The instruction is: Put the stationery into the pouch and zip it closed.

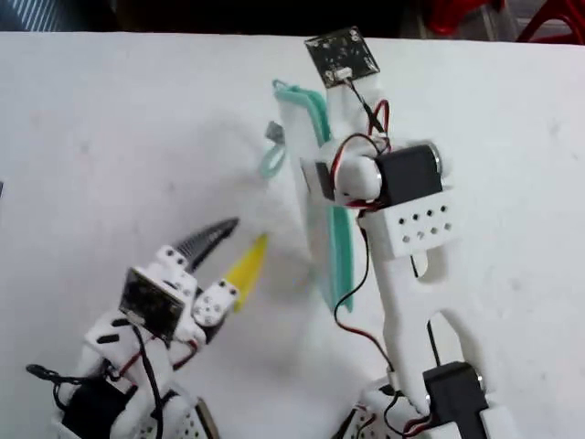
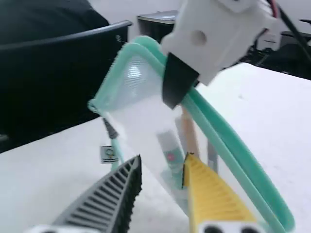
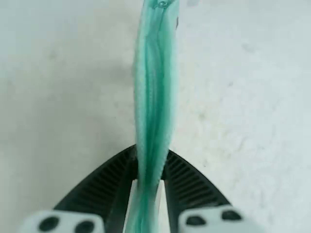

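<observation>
The clear pouch (image 1: 306, 137) with a teal zipper edge (image 1: 340, 247) stands on its side on the white table. My right gripper (image 3: 148, 167) is shut on that teal edge (image 3: 153, 87), one black finger on each side. In the left wrist view the pouch (image 2: 141, 107) hangs from the right gripper's black finger (image 2: 176, 85), and stationery (image 2: 167, 145) shows through its clear wall. My left gripper (image 1: 249, 231) is open a short way from the pouch's flat side, its grey finger (image 2: 116, 194) and yellow finger (image 2: 209, 194) spread apart with nothing between them. A zip pull tag (image 1: 271, 135) hangs at the far end.
The white table (image 1: 119, 137) stretches wide to the left and far right of the pouch. The right arm's white body (image 1: 416, 229) runs to the right of the pouch's near half. A dark chair (image 2: 53, 73) stands beyond the table's edge.
</observation>
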`<control>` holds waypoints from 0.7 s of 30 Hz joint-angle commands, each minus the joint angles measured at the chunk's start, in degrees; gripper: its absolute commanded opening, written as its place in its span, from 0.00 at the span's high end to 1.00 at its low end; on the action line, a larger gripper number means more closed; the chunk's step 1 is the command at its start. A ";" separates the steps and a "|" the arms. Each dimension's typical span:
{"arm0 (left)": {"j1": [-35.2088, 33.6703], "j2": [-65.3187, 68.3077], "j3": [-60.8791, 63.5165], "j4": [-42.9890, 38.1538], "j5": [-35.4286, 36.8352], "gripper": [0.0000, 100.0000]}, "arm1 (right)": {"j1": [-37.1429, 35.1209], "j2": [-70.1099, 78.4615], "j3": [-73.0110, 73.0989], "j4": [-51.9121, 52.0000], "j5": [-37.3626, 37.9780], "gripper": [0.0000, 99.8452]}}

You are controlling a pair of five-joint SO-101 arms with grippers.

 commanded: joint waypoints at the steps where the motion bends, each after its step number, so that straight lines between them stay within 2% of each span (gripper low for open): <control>1: -8.04 0.75 -2.20 -4.22 2.46 0.90 | 0.31 -1.54 2.90 -6.20 -5.71 0.98; 6: -17.89 0.75 2.11 -10.90 13.89 0.91 | -10.59 -1.45 4.04 -12.70 -7.91 0.98; 9: -21.49 0.75 5.71 -16.70 15.47 0.92 | -17.54 -1.01 -0.18 -14.55 -7.91 0.98; 11: -22.37 0.75 7.30 -18.99 15.65 0.92 | -19.56 -0.84 -2.90 -17.89 -8.18 0.98; 16: -22.11 0.75 8.18 -19.87 15.38 0.92 | -15.60 -0.04 -0.18 -30.37 -8.35 0.98; 21: -22.02 0.84 8.18 -19.69 15.30 0.92 | -5.85 4.97 13.54 -31.69 -8.35 0.98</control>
